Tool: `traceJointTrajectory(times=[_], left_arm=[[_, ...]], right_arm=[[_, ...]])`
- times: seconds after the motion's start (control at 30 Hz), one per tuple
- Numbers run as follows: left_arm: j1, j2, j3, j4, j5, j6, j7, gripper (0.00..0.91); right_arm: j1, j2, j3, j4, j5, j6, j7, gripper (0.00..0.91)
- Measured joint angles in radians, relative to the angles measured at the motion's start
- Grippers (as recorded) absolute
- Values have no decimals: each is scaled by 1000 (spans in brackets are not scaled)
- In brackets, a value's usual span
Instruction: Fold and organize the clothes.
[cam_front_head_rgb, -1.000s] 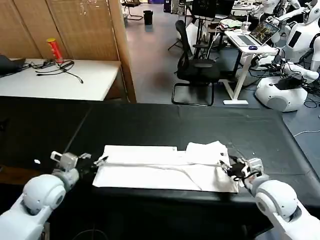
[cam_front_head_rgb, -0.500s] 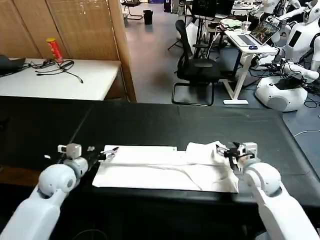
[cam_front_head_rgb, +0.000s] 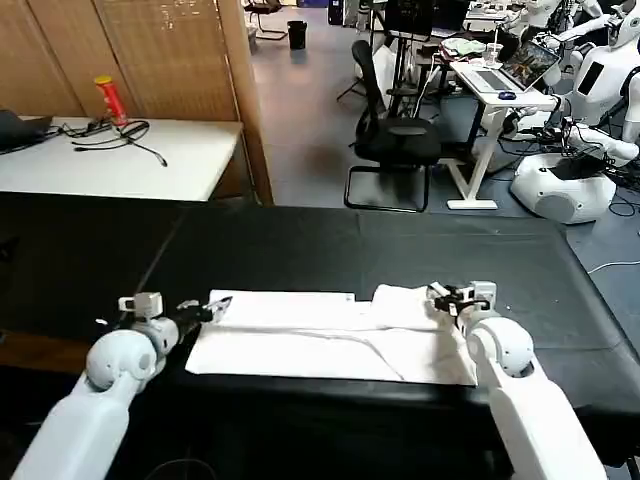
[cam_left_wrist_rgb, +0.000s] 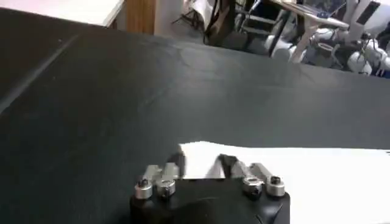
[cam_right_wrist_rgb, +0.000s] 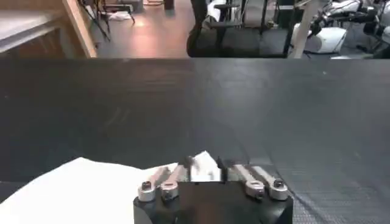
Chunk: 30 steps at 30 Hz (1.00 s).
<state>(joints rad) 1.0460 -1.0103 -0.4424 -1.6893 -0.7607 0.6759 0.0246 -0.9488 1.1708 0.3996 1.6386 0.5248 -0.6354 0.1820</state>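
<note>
The left pincer (cam_front_head_rgb: 207, 308) sits at the far left corner of the shirt (cam_front_head_rgb: 330, 335), its tips (cam_left_wrist_rgb: 177, 163) parted a little with the white corner lying between them; whether they grip it I cannot tell. Across from it, the right pincer (cam_front_head_rgb: 442, 295) is pinching a small tuft of cloth at the far right, where the shirt bunches into a raised fold. Between the two pincers the shirt lies stretched flat, a long folded band on the black counter (cam_front_head_rgb: 330, 250), close to its near edge.
</note>
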Motion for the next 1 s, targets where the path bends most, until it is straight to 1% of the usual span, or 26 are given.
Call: traceJointTrajectory(times=[0.2, 0.3, 0.53, 0.57, 0.6, 0.63, 0.67, 0.87, 1.0], left_arm=[[-17, -23, 15, 25, 61, -44, -3, 0], [-32, -39, 27, 41, 109, -66, -4, 0], [-88, -91, 47, 82, 169, -68, -2, 0], [-96, -97, 50, 86, 177, -68, -2, 0], [-104, -102, 52, 89, 181, -68, -2, 0], [-110, -107, 53, 91, 185, -68, -1, 517], [-116, -110, 53, 91, 188, -66, 4, 878], [-102, -97, 48, 63, 209, -51, 7, 878], [-72, -74, 34, 23, 209, -46, 7, 878]], right_arm=[[-4, 27, 13, -16, -48, 61, 23, 59], [7, 43, 22, -31, -73, 81, 28, 59], [14, 61, 34, -39, -66, 79, 15, 59], [12, 60, 36, -35, -56, 71, 6, 78], [8, 56, 39, -30, -43, 58, 1, 312], [3, 51, 42, -25, -33, 48, -2, 878], [-1, 48, 42, -19, -27, 41, -6, 878], [-40, 8, 55, 45, 8, -5, -18, 878], [-79, -31, 78, 112, 44, -13, -15, 878]])
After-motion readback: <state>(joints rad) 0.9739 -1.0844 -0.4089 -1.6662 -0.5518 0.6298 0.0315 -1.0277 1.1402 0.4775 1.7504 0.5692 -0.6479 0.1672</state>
